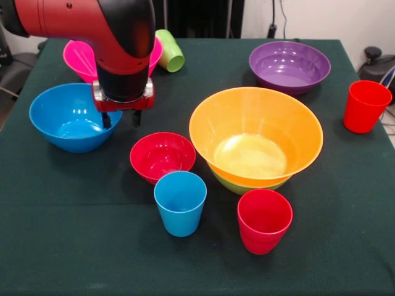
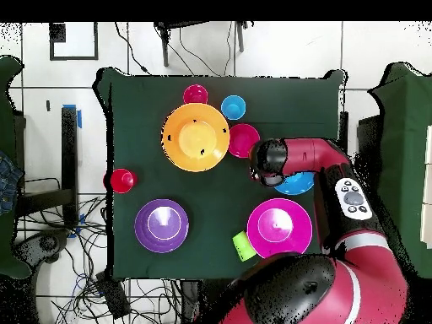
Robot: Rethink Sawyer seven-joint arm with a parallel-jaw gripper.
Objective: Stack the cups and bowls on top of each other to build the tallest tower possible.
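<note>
Blue bowl (image 1: 71, 117) sat upright and empty at the table's left side in the front view, directly beneath the gripper (image 1: 121, 118). The two dark fingertips hung wide apart with nothing between them, one over the bowl's inner right wall and the other just outside its rim, so the jaws straddled the rim; whether they touched it could not be told. A rim grasp would therefore probably need only the fingers to close. Orange bowl (image 1: 255, 132) sat nested in a green bowl (image 1: 247, 183), of which only the lower edge showed; it held nothing. Red bowl (image 1: 162, 155) stood between the blue and orange bowls, empty. Pink bowl (image 2: 279, 228) and purple bowl (image 1: 289, 66) stood apart, both empty. Green cup (image 1: 170, 51) lay on its side beside the pink bowl. Blue cup (image 1: 180, 202) and three red cups (image 1: 264, 220) (image 1: 366, 106) stood upright, two of the red ones stacked.
</note>
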